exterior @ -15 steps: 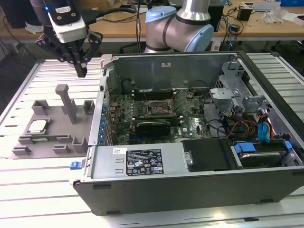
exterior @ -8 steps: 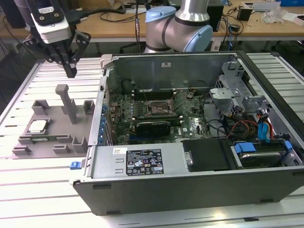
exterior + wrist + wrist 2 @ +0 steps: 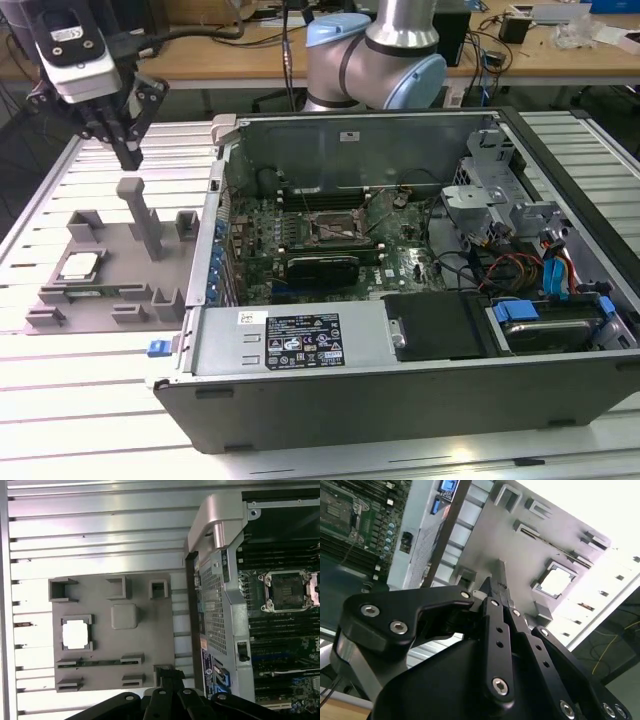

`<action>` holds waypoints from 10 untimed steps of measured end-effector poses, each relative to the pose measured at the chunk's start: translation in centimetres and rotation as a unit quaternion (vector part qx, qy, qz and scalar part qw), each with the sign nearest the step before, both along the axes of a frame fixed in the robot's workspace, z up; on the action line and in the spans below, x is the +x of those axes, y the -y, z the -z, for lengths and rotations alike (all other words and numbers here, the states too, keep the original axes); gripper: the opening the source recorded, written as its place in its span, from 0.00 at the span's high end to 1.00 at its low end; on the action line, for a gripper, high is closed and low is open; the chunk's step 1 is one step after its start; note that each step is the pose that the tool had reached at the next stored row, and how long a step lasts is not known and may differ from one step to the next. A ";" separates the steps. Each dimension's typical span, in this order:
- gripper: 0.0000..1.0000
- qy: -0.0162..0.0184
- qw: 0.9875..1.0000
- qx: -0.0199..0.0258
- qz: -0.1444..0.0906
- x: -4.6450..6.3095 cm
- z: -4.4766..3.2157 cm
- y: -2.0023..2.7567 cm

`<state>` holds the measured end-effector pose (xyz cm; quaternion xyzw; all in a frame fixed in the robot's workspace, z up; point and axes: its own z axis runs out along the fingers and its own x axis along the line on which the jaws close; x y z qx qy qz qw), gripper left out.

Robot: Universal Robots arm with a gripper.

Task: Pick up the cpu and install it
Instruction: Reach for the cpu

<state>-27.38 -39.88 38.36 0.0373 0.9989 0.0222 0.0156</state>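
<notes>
In the exterior view, the black two-fingered gripper (image 3: 130, 160) hung over the grey plastic parts tray (image 3: 120, 275), just above its upright post, at the exterior view's left of the open metal computer case (image 3: 300, 345). Its fingers were drawn together with nothing between them. The cpu (image 3: 80, 265), a small silvery square chip, lay flat in its recess on the tray, apart from the gripper. The square metal-framed socket (image 3: 335, 232) on the green motherboard showed a dark, unfilled centre.

In the second wrist view, the fingertips met at a narrow point, and the cpu (image 3: 555, 582) sat in its tray pocket beyond them.

In the first wrist view, the cpu (image 3: 76, 633) rested in its frame on the tray (image 3: 150, 630), and the socket (image 3: 287, 590) stood vacant.

By my judgement nothing was done: both pickup and installation remained.
</notes>
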 end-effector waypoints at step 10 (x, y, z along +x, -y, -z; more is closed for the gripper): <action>0.89 0.000 1.000 0.000 0.000 -2.5 1.84 -0.16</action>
